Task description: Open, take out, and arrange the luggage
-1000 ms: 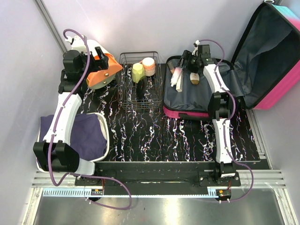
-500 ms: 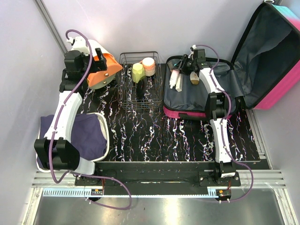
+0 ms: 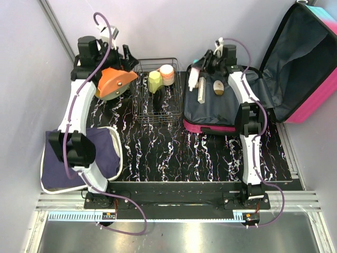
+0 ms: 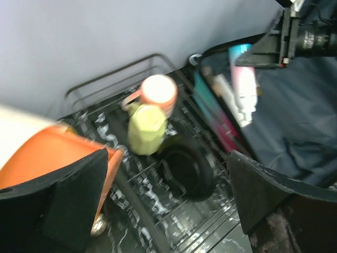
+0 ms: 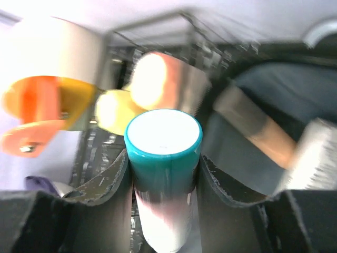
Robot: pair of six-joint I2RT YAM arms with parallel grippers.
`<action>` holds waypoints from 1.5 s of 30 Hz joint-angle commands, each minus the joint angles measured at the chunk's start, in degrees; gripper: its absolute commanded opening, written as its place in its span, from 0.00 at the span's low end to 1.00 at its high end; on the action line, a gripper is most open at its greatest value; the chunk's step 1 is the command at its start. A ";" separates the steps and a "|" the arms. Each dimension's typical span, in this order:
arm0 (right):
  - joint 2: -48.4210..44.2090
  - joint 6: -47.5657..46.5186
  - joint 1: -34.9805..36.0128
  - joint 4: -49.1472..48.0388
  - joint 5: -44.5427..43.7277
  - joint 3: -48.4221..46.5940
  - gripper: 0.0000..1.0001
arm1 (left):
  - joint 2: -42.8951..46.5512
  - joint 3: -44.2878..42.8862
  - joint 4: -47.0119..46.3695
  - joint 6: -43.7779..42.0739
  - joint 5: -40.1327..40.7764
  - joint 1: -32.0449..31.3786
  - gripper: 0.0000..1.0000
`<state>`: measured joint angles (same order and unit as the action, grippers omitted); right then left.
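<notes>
The luggage (image 3: 216, 113) lies open at the back right, pink shell, dark grey lining, its lid (image 3: 305, 63) leaning back. It also shows in the left wrist view (image 4: 284, 132). My right gripper (image 3: 198, 69) is shut on a pink-and-white bottle with a teal cap (image 3: 193, 78), held above the suitcase's left edge. In the right wrist view the bottle (image 5: 163, 142) sits between my fingers (image 5: 105, 184). My left gripper (image 3: 125, 55) is open and empty, above the left side of the wire basket (image 3: 155, 95). A white stick (image 3: 201, 95) and a brown brush (image 3: 218, 87) lie in the suitcase.
The basket holds a yellow-green bottle (image 3: 154, 80), a peach bottle (image 3: 167, 74) and a black round lid (image 4: 184, 168). A white-and-orange round drawer box (image 3: 113, 81) stands left of the basket. A white tray with dark blue cloth (image 3: 79, 153) sits at the near left.
My right gripper has lifted the bottle out of the suitcase, moving left and back. My left arm has swung up and back from the drawer box toward the basket.
</notes>
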<state>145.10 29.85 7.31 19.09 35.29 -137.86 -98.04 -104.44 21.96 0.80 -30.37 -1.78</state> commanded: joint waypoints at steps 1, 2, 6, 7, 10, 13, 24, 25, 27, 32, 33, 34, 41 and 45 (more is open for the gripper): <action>-12.46 8.80 2.00 -19.60 9.09 -0.57 0.00 | -4.43 -10.68 3.62 2.01 -13.74 -3.22 0.99; -12.91 10.13 2.44 -22.58 10.40 -0.39 0.00 | -4.96 -11.22 3.62 2.71 -14.10 -3.84 0.99; -14.66 14.27 5.16 -35.05 13.84 0.05 0.00 | -6.46 -11.66 3.45 5.87 -16.47 -6.21 0.99; -14.84 14.88 5.69 -36.57 14.28 0.14 0.00 | -6.64 -11.66 3.01 6.49 -17.69 -6.91 0.98; -15.54 15.77 7.80 -40.53 16.12 0.58 0.00 | -6.55 -10.44 -0.92 10.70 -19.98 -7.97 0.98; -15.99 17.43 9.12 -44.22 18.14 1.28 0.00 | -5.24 -6.57 -8.99 16.24 -22.62 -8.59 0.99; -15.37 25.61 12.29 -54.24 22.19 1.81 0.00 | -4.35 0.47 -21.78 28.21 -19.73 -10.87 0.89; -15.46 25.87 12.64 -54.34 22.28 1.89 0.00 | -4.35 0.56 -21.78 28.55 -19.38 -10.96 0.86; -15.37 26.31 12.81 -54.95 22.63 2.42 0.00 | -4.09 1.17 -23.71 29.26 -19.29 -10.96 0.82; -15.37 26.05 13.08 -54.43 22.98 2.78 0.00 | -1.81 3.63 -28.28 29.88 -17.97 -10.96 0.72; -15.37 25.97 13.25 -54.42 23.07 2.77 0.00 | -1.63 3.89 -28.63 29.79 -17.53 -10.96 0.72; -15.28 25.88 13.26 -54.42 23.16 2.77 0.00 | -1.45 4.07 -29.42 29.79 -16.92 -10.96 0.72; -13.97 25.61 13.61 -53.90 24.21 0.93 0.00 | -2.59 1.44 -30.30 31.02 -15.86 -11.05 0.70; -13.35 25.17 13.87 -53.28 24.48 -0.04 0.00 | -3.39 0.65 -30.74 32.51 -15.42 -11.05 0.66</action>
<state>132.25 54.46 20.25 -31.51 58.37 -134.37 -102.85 -100.77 -4.12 31.66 -47.97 -12.91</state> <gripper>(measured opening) 0.493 0.699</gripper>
